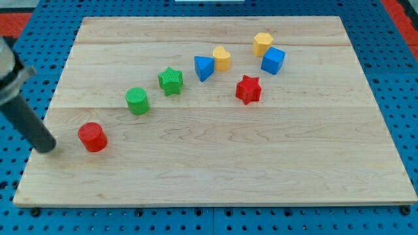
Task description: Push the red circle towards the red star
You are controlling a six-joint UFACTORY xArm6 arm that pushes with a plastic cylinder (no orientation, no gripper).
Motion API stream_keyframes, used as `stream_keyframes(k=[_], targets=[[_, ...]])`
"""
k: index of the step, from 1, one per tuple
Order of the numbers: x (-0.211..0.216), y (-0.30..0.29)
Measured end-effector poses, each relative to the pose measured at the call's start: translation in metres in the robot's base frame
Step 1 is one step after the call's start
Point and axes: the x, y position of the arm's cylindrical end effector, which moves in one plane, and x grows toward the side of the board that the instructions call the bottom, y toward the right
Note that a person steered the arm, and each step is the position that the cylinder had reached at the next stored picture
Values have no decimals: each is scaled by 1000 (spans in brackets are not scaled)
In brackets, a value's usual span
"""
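Two red blocks (92, 136), two green (137, 100), two blue (204, 68), two yellow (222, 58).

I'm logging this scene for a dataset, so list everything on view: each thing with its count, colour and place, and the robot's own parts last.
red circle: 1, red, lower left of the board
red star: 1, red, right of the board's middle
green circle: 1, green, up and right of the red circle
green star: 1, green, up and right of the green circle
blue triangle: 1, blue, right of the green star
yellow heart: 1, yellow, just right of the blue triangle
yellow hexagon: 1, yellow, nearest the view's top
blue cube: 1, blue, just below the yellow hexagon
wooden board: 1, pale wood, on a blue perforated surface
my tip: 1, dark rod, just left of the red circle, small gap
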Motion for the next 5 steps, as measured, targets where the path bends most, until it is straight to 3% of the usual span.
stream_keyframes(k=[1,2,3,4,5], targets=[[-12,112],[1,199],[15,99],[72,131],[24,248]])
